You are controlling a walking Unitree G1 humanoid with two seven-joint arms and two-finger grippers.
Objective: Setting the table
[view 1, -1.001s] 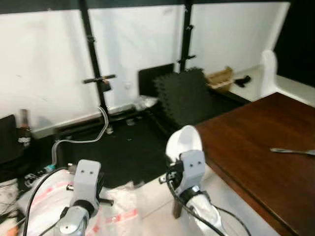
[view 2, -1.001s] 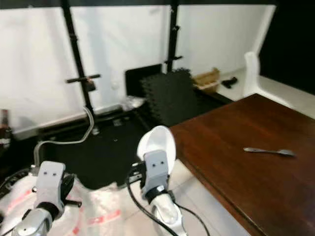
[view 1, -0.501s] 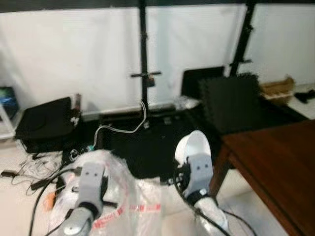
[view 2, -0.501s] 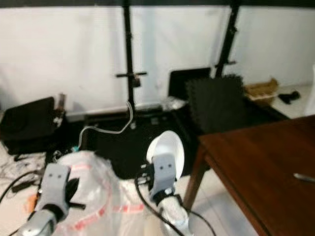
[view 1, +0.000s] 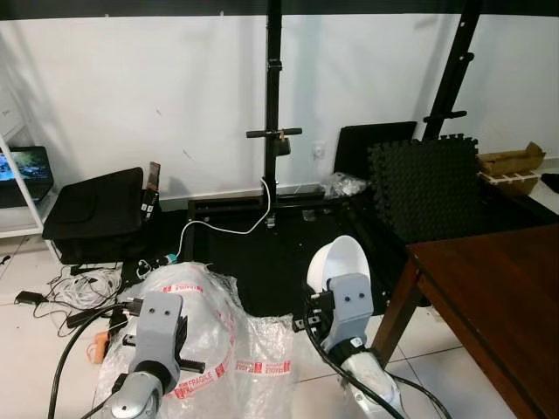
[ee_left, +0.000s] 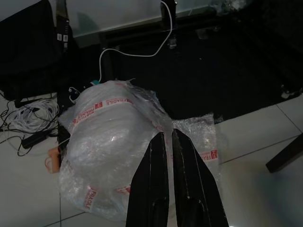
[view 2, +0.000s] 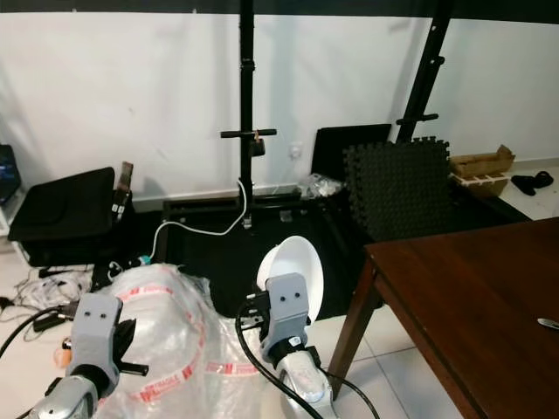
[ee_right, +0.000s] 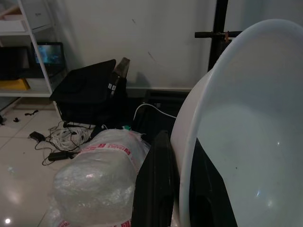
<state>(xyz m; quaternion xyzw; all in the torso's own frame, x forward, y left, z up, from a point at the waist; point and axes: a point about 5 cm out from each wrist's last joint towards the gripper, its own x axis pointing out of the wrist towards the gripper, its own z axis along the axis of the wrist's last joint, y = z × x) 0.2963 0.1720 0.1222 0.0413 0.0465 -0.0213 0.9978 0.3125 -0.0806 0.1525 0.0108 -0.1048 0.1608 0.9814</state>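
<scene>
One white round bowl (view 1: 339, 263) sits near centre. One dark brown wooden table (view 1: 489, 297) lies at four o'clock. One bundle of clear bubble wrap with red-printed tape (view 1: 205, 336) lies at seven o'clock. Two black upright metal poles (view 1: 273, 105) stand at twelve o'clock. One black soft case (view 1: 94, 214) rests at nine o'clock.

Two silver arms end in boxy pale-grey wrist housings, each face marked by a pair of small dark screw holes. Black cables loop out beside both housings and trail down the forearms. The left pincer (ee_left: 169, 182) has two long, glossy black fingers, tapering toward rounded tips.
</scene>
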